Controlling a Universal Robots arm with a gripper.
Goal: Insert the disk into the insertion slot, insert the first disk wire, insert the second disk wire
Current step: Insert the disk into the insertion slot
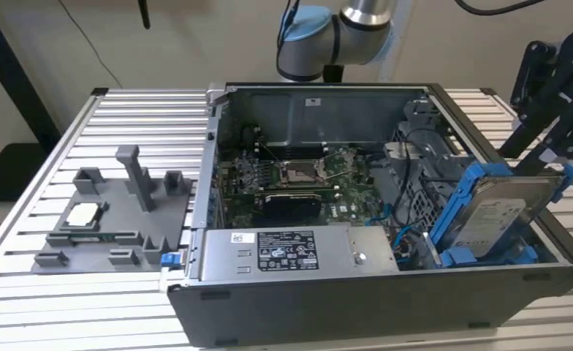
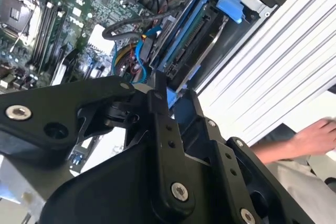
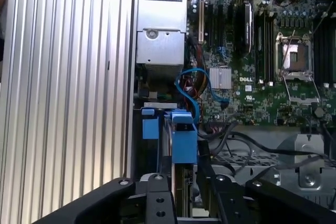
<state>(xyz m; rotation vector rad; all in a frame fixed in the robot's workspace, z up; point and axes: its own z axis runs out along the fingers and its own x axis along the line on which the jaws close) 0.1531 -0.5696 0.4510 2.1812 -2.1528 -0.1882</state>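
Clamping one disk (image 1: 496,212) (tilted), one gripper (image 3: 181,187)

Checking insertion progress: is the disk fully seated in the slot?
No. In the exterior view the disk leans tilted, its upper end well above the case rim.

Dull metal disk (image 1: 501,212) in smooth blue plastic frame (image 1: 452,212); ribbed matt metal table (image 1: 140,117).
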